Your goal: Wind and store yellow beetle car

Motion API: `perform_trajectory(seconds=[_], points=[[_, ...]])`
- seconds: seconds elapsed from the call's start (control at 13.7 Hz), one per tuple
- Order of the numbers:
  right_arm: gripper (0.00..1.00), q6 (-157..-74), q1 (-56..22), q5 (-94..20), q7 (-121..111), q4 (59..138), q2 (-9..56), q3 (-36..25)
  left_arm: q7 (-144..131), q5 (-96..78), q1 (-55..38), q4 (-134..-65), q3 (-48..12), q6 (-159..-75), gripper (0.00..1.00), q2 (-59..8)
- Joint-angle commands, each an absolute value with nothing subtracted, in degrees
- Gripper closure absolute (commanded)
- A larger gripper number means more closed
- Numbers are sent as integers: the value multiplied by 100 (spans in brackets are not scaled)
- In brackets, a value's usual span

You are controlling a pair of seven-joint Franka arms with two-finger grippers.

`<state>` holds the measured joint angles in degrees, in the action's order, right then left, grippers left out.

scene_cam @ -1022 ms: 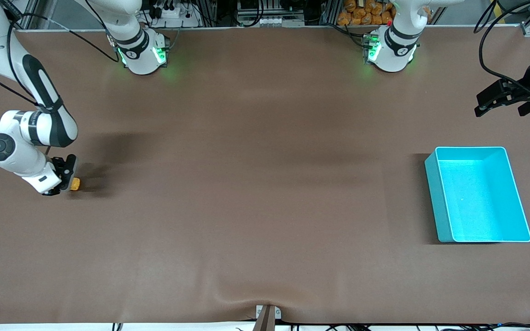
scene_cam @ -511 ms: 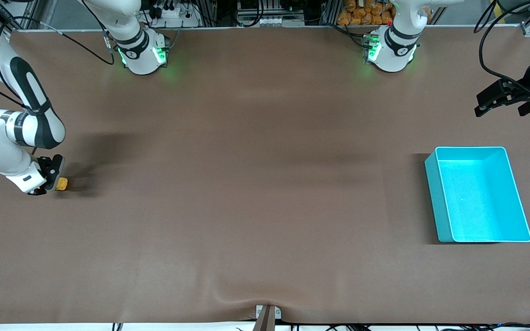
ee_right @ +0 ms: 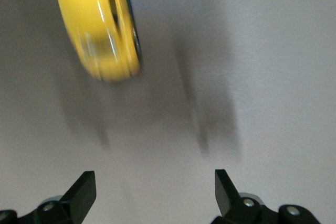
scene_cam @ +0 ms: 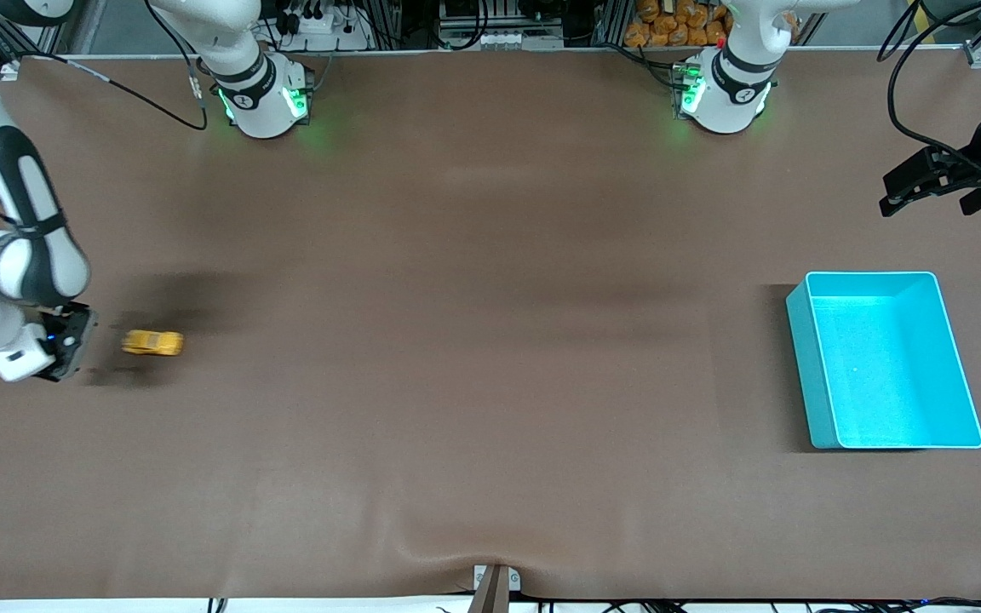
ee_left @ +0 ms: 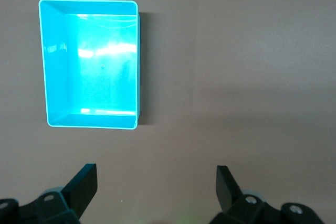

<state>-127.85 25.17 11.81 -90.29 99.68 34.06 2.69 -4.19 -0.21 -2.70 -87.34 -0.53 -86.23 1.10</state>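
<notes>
The yellow beetle car [scene_cam: 152, 342] stands free on the brown table near the right arm's end, blurred as if rolling; it also shows in the right wrist view [ee_right: 98, 27]. My right gripper [scene_cam: 65, 342] is open and empty, low over the table beside the car, a short gap from it toward the table's end. The cyan bin [scene_cam: 882, 359] sits empty near the left arm's end; it also shows in the left wrist view [ee_left: 90, 62]. My left gripper [scene_cam: 916, 180] is open and empty, held up above the table beside the bin, waiting.
The brown table cover [scene_cam: 490, 340] has a small fold at its front edge. The two arm bases [scene_cam: 265, 94] stand along the edge of the table farthest from the front camera.
My right gripper has opened and let go of the car, and drawn back toward the table's end. The car has rolled away from it toward the table's middle.
</notes>
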Motion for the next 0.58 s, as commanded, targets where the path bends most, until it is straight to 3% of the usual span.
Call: perform_trajectory(seconds=[0.0,0.51], points=[[0,-12113,2716,783,-9158,9362,3524,439,-422,-114,-246,-8648,-44,-8578,0,70],[0,-11901,2786,633,-9123,9281,3489,439,-431,-79,-255,-8675,-44,-8569,0,70]])
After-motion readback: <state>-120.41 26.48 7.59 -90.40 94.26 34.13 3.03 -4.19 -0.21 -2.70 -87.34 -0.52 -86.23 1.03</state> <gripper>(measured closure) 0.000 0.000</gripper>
